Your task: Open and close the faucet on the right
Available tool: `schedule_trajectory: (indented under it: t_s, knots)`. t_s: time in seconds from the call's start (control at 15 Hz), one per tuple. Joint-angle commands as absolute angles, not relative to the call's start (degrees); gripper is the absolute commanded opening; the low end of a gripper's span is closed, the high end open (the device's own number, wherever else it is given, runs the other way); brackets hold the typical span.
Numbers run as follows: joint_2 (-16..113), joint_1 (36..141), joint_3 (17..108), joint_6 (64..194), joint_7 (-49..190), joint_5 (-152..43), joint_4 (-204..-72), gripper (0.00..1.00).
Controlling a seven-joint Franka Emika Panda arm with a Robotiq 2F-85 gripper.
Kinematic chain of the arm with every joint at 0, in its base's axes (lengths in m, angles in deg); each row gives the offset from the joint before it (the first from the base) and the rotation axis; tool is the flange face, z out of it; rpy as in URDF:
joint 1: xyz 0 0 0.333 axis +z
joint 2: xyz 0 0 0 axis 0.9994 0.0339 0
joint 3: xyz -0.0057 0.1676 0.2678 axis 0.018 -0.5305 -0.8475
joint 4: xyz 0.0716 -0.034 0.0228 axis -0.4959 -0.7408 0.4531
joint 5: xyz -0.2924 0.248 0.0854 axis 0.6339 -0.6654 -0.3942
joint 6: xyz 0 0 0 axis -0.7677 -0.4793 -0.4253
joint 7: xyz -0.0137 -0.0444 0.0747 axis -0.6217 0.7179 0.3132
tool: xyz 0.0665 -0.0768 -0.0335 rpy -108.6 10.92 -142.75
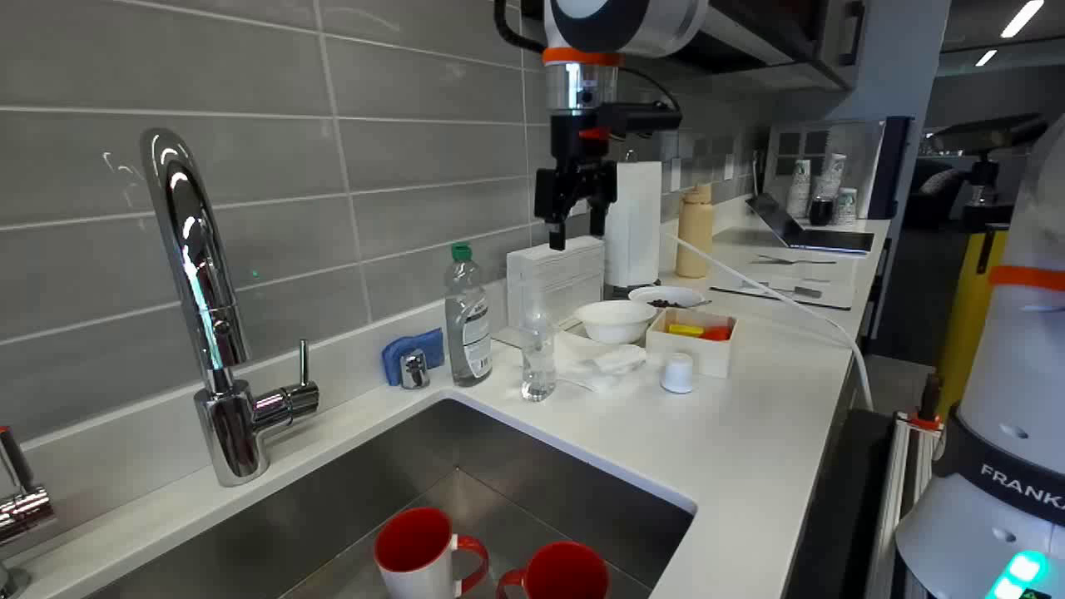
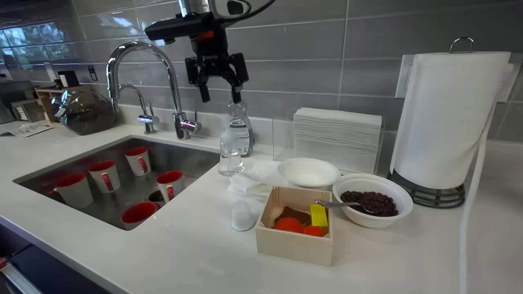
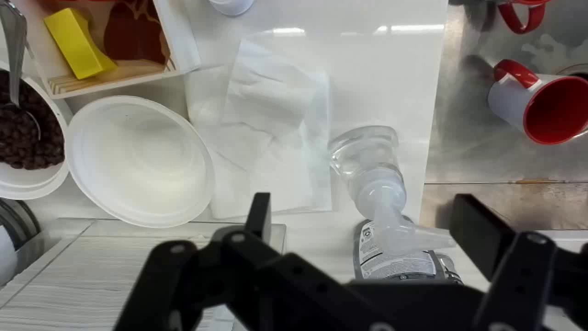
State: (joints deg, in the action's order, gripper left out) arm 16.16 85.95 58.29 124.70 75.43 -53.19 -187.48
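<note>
The gripper (image 1: 577,233) hangs with fingers spread wide and nothing held, well apart from the faucet (image 1: 218,327) behind the sink (image 1: 557,487); with no flow visible, opening and closing both probably remain.

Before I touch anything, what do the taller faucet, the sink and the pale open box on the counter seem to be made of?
The taller faucet seems polished metal, probably chrome-plated: it shows sharp, mirror-like highlights. The sink looks like satin stainless steel, gray with soft, blurred reflections. The box is probably bare wood, going by its matte tan sides, but I can't be sure.
</note>
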Motion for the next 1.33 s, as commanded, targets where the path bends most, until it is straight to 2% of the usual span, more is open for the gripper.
schedule_trajectory:
  t_s: [0.0, 0.67, 1.27]
  knots:
    - [16.16, 86.29, 58.61, 124.58, 75.34, -53.09, -187.41, 1.00]
    - [16.16, 86.29, 58.61, 124.58, 75.34, -53.09, -187.41, 1.00]
    - [10.11, 89.80, 49.89, 123.91, 65.34, -49.70, -185.80, 1.00]
